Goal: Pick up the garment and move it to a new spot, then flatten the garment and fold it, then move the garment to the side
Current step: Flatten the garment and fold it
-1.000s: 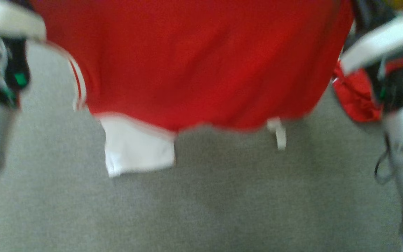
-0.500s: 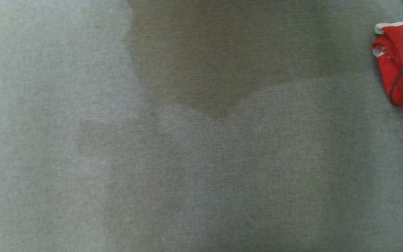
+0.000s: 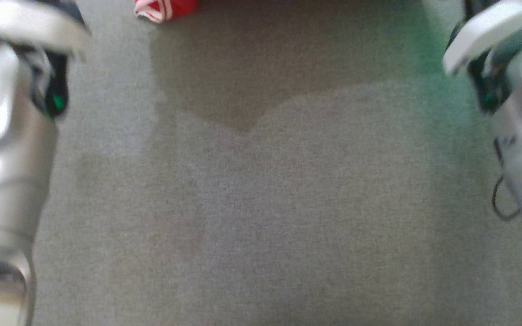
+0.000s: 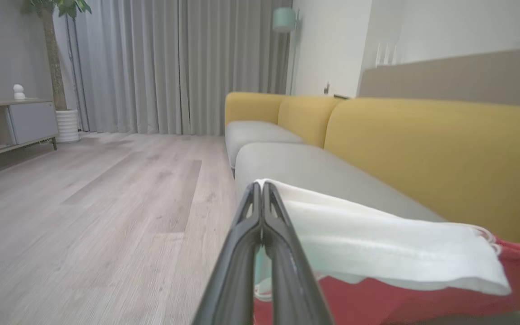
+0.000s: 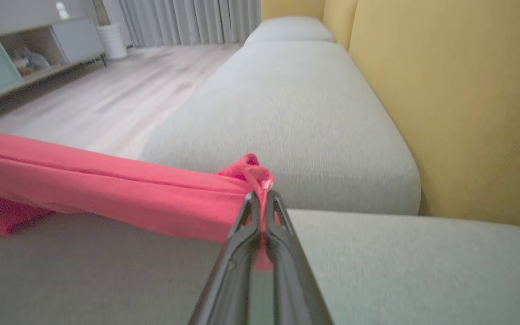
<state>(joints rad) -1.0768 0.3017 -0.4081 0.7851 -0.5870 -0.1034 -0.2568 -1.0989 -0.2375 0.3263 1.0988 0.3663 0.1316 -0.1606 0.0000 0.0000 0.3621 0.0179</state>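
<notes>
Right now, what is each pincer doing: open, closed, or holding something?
Left pincer: closed, holding the garment by its white trim.
Right pincer: closed, holding a red edge of the same garment.

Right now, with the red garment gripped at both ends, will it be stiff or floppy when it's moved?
Probably floppy: the garment bunches at the right hand and drapes in soft folds from the left hand. Likely light, since thin fingertip pinches alone seem to hold it.

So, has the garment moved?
Yes, probably. The garment has slid up the head view to its top edge.
</notes>
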